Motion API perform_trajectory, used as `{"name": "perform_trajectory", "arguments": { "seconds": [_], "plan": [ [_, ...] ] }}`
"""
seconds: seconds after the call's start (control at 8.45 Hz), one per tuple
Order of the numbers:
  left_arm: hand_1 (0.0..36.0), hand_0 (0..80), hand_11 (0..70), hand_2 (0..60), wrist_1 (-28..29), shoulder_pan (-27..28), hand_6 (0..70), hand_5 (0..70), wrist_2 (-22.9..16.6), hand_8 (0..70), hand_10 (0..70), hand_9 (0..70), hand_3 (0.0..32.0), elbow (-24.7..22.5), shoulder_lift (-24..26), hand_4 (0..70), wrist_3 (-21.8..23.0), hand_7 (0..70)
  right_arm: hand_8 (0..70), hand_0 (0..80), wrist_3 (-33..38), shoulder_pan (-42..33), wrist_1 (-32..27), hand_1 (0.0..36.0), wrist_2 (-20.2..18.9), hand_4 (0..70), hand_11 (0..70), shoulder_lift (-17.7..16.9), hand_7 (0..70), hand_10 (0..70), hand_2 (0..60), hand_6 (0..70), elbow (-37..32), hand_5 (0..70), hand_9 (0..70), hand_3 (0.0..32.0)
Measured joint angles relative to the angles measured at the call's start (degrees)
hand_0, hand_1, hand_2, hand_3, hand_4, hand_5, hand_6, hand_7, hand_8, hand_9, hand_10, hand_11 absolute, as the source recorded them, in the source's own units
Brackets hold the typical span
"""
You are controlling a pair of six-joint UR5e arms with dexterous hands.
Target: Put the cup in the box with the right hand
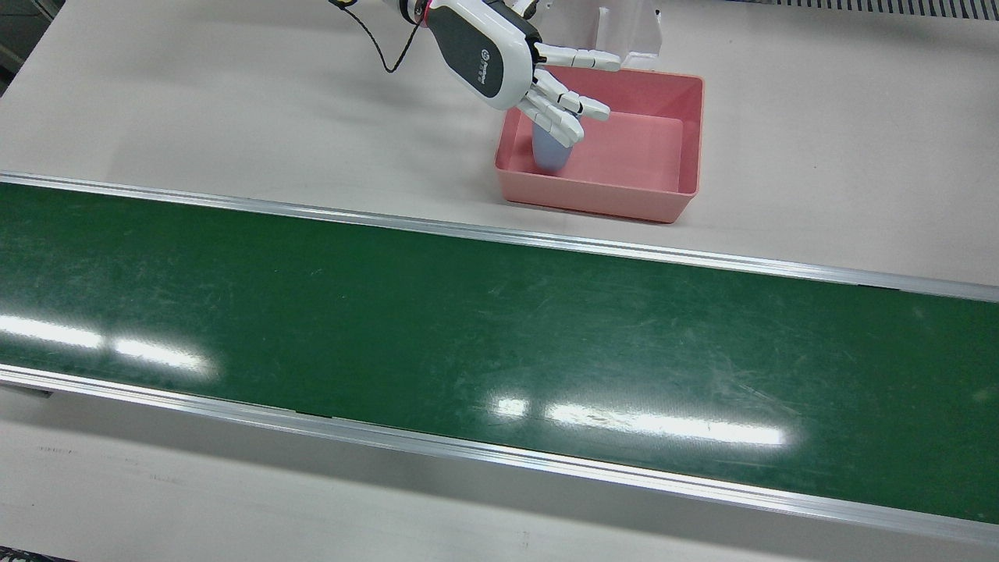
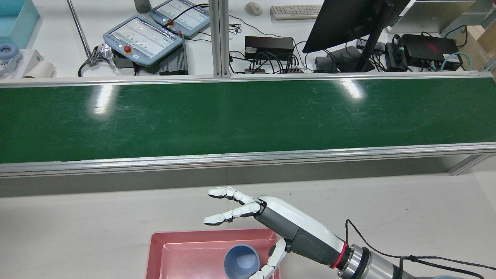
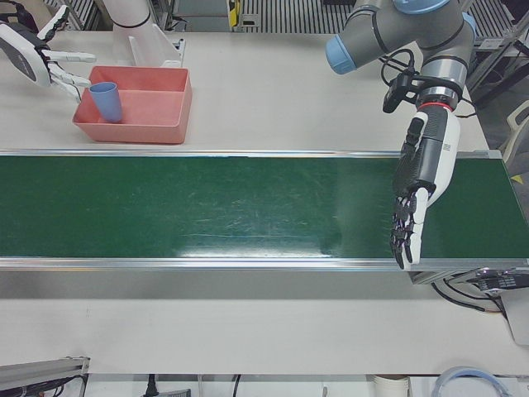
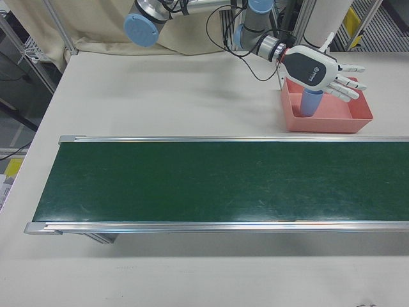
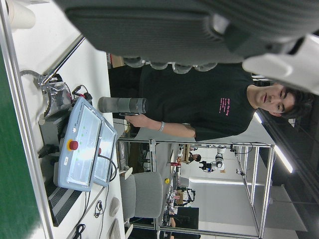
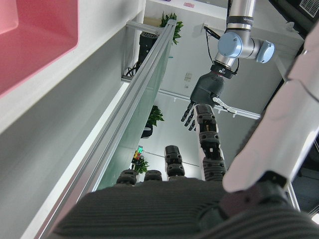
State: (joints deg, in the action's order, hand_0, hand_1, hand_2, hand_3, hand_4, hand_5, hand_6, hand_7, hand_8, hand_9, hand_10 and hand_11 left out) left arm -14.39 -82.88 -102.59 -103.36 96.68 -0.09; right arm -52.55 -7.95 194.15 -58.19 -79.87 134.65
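A long green conveyor belt with aluminium side rails (image 1: 499, 328) crosses the front view from left to right, filling its middle band, on a pale grey table (image 1: 195, 117).

In the upper middle of the front view a shallow pink rectangular plastic box (image 1: 687, 140) rests on the table, just above the belt's far rail. The blue-grey plastic cup (image 1: 549, 152) stands upright inside it, mouth up, against the box's left wall; in the rear view it sits at the bottom centre of the frame with its round opening (image 2: 241, 261) plainly visible.

The white and dark grey right hand (image 1: 507, 66) reaches in from the top centre of the front view and hangs over the cup. Its fingers (image 1: 581, 56) are straight and spread apart, closed on nothing; in the rear view two point left while another hangs beside the cup's rim, and whether it touches cannot be told.

The left hand (image 3: 417, 186) shows at the right side of the left-front view, well apart from the box, pointing down over the belt's near rail with its dark fingers (image 3: 402, 236) extended, lying close together and holding nothing.
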Motion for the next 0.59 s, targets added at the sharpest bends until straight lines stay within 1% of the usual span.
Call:
{"name": "perform_trajectory", "arguments": {
  "seconds": [0.12, 0.24, 0.35, 0.47, 0.59],
  "plan": [
    [0.0, 0.0, 0.0, 0.0, -0.01, 0.00, 0.0, 0.0, -0.01, 0.0, 0.0, 0.0, 0.0, 0.00, 0.00, 0.0, 0.00, 0.0, 12.5, 46.7, 0.23, -0.07, 0.03, 6.0, 0.00, 19.2, 14.9, -0.05, 70.0, 9.5, 0.0, 16.4, 0.05, 4.6, 30.1, 0.0],
    [0.0, 0.0, 0.0, 0.0, -0.02, 0.00, 0.0, 0.0, -0.02, 0.0, 0.0, 0.0, 0.0, 0.00, 0.00, 0.0, 0.00, 0.0, 20.5, 43.8, 0.49, -1.51, 0.06, 4.9, -0.11, 19.5, 20.3, -0.20, 70.0, 13.5, 6.5, 22.2, 0.45, 4.8, 44.0, 0.0],
    [0.0, 0.0, 0.0, 0.0, -0.03, 0.00, 0.0, 0.0, 0.00, 0.0, 0.0, 0.0, 0.0, 0.00, 0.00, 0.0, 0.00, 0.0, 25.9, 42.9, 1.35, -5.46, 0.27, 3.1, -0.40, 24.1, 24.3, -0.93, 70.0, 16.4, 4.3, 26.2, 1.40, 5.1, 49.8, 0.0],
    [0.0, 0.0, 0.0, 0.0, -0.03, 0.00, 0.0, 0.0, 0.01, 0.0, 0.0, 0.0, 0.0, 0.01, 0.00, 0.0, 0.00, 0.0, 28.5, 41.1, 3.32, -10.85, 0.55, 3.1, -0.77, 25.4, 26.6, -2.25, 70.0, 18.1, 7.8, 27.3, 2.05, 5.3, 52.5, 0.0],
    [0.0, 0.0, 0.0, 0.0, -0.03, 0.00, 0.0, 0.0, -0.01, 0.0, 0.0, 0.0, 0.0, 0.00, 0.00, 0.0, 0.00, 0.0, 28.4, 38.8, 5.85, -16.99, 0.86, 4.6, -1.71, 22.1, 27.3, -3.59, 70.0, 18.5, 13.1, 26.4, 1.95, 5.4, 52.7, 0.0]
  ]
}}
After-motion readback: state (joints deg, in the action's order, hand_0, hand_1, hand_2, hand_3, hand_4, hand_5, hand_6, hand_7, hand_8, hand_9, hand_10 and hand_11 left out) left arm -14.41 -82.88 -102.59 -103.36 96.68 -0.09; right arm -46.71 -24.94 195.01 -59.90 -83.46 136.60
